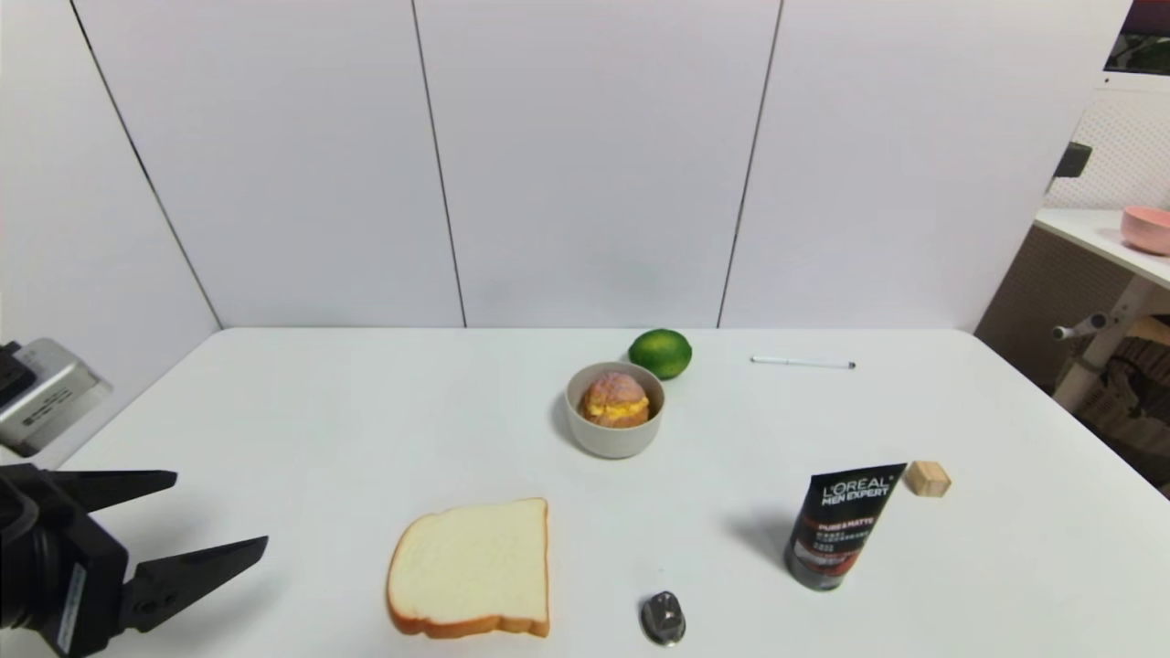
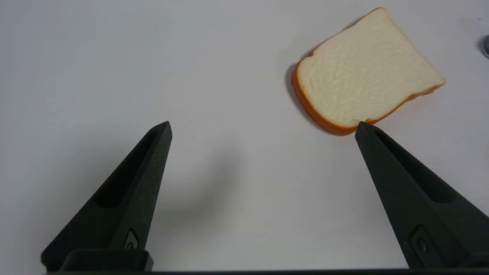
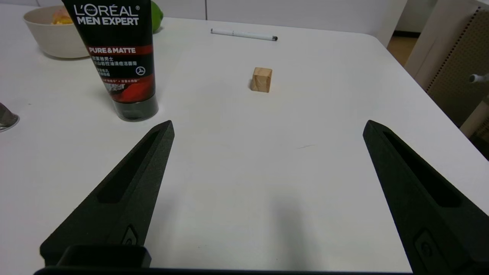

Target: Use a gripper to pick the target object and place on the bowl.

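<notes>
Bun (image 1: 614,399) sits inside the grey bowl (image 1: 614,439), mid-table, yellow filling facing the robot. In the right wrist view only a sliver of the bun (image 3: 61,16) shows over the bowl rim (image 3: 49,36).

Left gripper (image 1: 219,514): low over the near left corner of the table (image 1: 302,420), fingers spread wide, holding nothing. Bowl is well ahead of it and off to its right. The bread slice (image 1: 473,567) lies flat between the two, nearer the gripper than the bowl is. In the left wrist view one fingertip (image 2: 366,131) lines up with the crust edge of the bread (image 2: 363,72); cannot tell whether they touch. Left gripper (image 2: 263,128) has bare table between its fingers.

Right gripper (image 3: 267,128): not in the head view. Its own camera shows fingers spread wide, empty, low over the table's right side. Ahead of it:
- black face-wash tube (image 3: 118,57) standing on its cap, partly hiding the bowl behind it
- wooden cube (image 3: 261,79), well apart from the tube
- pen (image 3: 243,34) farther back, near the far edge

Other items: lime (image 1: 660,353) just behind the bowl, touching or nearly so. Small metal object (image 1: 663,617) near the front edge, between the bread and the tube (image 1: 836,525). Cube (image 1: 927,478) just beside the tube's top corner in the head view. Pen (image 1: 803,363) is right of the lime. Pink bowl (image 1: 1147,228) on a separate side table, far right.
</notes>
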Tool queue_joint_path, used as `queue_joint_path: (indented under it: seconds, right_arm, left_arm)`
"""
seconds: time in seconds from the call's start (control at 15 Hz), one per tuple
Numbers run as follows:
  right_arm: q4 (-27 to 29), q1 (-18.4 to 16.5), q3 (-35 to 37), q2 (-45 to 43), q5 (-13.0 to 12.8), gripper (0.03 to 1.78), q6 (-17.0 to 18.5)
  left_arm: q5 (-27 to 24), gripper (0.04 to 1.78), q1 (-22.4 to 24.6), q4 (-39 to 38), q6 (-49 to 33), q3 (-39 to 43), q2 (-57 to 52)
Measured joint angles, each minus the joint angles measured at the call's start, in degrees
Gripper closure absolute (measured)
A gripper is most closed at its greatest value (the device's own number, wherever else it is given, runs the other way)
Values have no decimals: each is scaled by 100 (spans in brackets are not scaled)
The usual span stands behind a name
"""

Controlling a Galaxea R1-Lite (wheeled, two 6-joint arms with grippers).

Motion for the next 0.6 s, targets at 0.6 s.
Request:
queue_joint_path:
  seconds: [0.6]
  right_arm:
    - [2, 0, 0, 0, -2, 10, -2]
  left_arm:
    - [-2, 11, 1237, -1519, -7, 1736, -1997]
